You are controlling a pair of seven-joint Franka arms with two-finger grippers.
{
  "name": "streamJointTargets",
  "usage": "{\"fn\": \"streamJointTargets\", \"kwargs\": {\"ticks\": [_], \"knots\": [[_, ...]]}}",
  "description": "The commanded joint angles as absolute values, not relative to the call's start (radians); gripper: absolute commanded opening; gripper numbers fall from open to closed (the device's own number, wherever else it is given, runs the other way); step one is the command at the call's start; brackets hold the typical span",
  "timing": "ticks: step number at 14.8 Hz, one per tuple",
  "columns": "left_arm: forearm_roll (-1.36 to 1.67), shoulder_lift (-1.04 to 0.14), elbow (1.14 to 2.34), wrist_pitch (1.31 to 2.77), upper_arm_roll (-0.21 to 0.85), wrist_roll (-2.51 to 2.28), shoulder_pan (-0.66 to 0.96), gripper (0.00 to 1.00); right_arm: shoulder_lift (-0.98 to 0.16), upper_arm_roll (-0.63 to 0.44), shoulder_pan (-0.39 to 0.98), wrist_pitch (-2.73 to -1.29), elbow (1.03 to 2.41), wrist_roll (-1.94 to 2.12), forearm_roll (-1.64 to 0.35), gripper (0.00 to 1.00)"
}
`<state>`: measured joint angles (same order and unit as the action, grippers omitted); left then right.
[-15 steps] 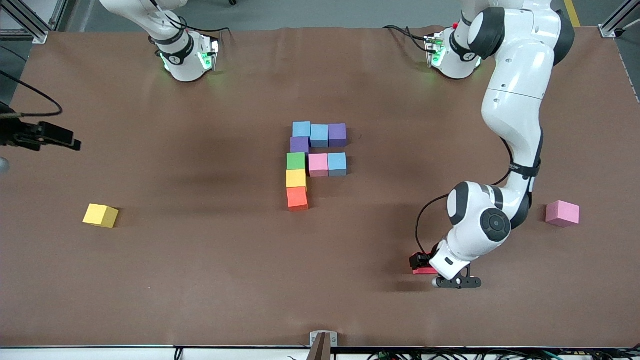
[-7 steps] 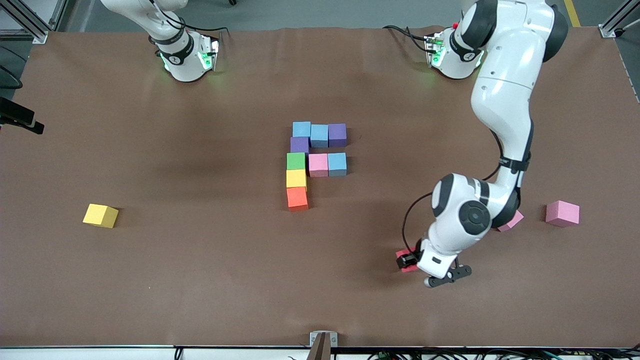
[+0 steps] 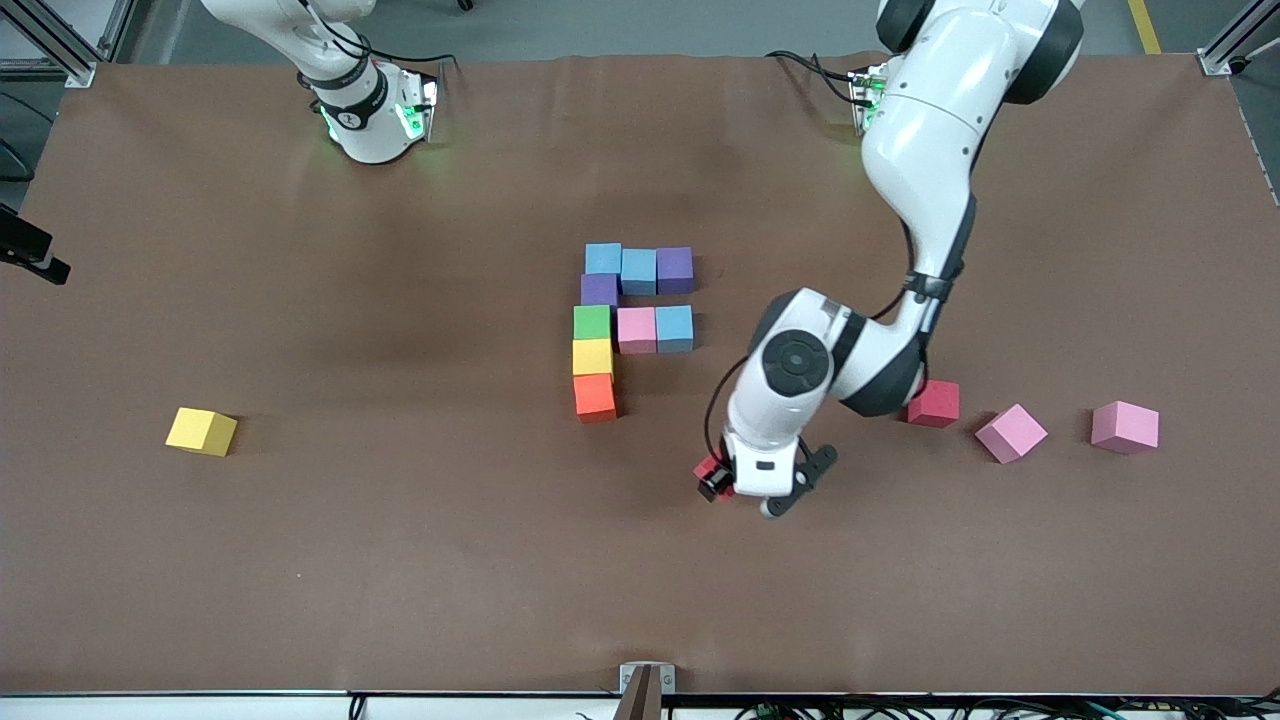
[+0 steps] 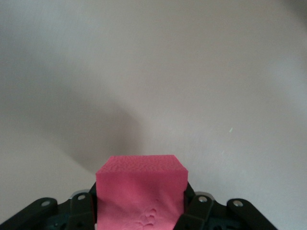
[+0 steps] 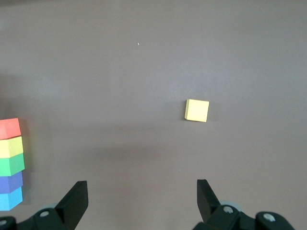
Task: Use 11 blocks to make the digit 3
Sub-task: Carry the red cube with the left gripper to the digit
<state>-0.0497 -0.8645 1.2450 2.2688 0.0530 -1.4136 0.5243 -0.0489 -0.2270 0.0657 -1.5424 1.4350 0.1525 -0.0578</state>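
Note:
The partly built digit 3 (image 3: 630, 320) lies mid-table: three light blue, two purple, green, bright pink, yellow and orange cubes touching. My left gripper (image 3: 725, 480) is shut on a red block (image 3: 710, 470) and holds it in the air over bare table, toward the left arm's end from the orange cube (image 3: 594, 394). In the left wrist view the red block (image 4: 141, 182) sits between the fingers (image 4: 199, 213). Another red block (image 3: 933, 403) lies toward the left arm's end. My right gripper (image 5: 141, 191) is open and empty, high over the table. It looks down on a loose yellow block (image 5: 197, 110).
The loose yellow block (image 3: 202, 431) lies alone toward the right arm's end. Two paler mauve-pink cubes (image 3: 1011, 432) (image 3: 1125, 426) lie beside the red block at the left arm's end. The right arm's dark hand shows at the view's edge (image 3: 30, 255).
My left gripper has carried the red block toward the figure, uncovering the other red block and a mauve-pink cube. The right arm's hand has drawn back toward the view's edge.

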Motion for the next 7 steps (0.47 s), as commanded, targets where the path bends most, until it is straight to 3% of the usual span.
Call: {"fn": "streamJointTargets", "kwargs": {"ticks": [1,2,7], "knots": [[-0.064,-0.851,1.258,2.227,0.032,-1.666,0.583,0.08,-0.034,-0.215,0.084,-1.577,1.443,0.143,-0.038,1.0],[-0.064,-0.851,1.259,2.227,0.035,-1.777,0.586,0.01,-0.04,-0.216,0.101,-1.58,1.443,0.144,-0.035,1.0],[-0.066,-0.859,1.281,2.227,0.032,-2.199,0.672,0.02,-0.041,-0.203,0.053,-1.569,1.417,0.144,-0.044,1.0]]}}
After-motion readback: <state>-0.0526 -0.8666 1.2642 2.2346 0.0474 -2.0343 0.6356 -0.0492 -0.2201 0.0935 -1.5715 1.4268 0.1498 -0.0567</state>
